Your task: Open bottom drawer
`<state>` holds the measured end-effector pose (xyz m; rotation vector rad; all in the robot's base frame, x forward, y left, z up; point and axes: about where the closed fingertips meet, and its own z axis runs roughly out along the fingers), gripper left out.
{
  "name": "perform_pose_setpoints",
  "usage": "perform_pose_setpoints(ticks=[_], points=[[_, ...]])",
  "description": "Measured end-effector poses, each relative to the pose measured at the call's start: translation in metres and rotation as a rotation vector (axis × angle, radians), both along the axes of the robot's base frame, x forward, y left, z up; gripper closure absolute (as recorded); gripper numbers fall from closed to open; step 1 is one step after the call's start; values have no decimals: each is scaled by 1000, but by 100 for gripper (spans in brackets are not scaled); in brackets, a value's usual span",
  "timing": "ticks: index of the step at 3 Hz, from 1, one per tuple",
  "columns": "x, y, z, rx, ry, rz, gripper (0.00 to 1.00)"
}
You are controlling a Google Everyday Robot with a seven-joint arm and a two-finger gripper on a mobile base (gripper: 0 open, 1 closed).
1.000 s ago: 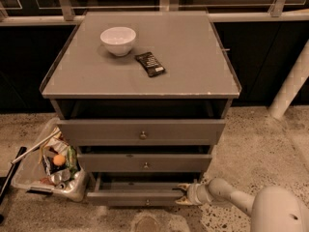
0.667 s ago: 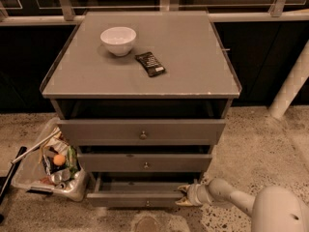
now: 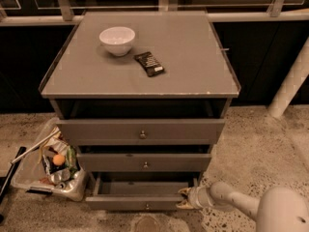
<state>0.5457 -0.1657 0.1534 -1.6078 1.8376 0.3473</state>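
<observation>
The bottom drawer (image 3: 140,203) was found partly drawn out, with the gripper (image 3: 183,198) placed at its right front corner (open or closed could not be told), so a further nearward pull was judged to be required.

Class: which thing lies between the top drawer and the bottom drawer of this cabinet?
The middle drawer, as the camera view shows. The gripper is at the bottom drawer's right front corner.
</observation>
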Motion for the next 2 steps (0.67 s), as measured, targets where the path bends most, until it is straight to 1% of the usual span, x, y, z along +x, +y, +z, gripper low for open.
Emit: perform_pose_setpoints(ticks=[1, 2], points=[[-1, 0, 2, 0, 0, -1, 100], [-1, 0, 1, 0, 0, 0, 83]])
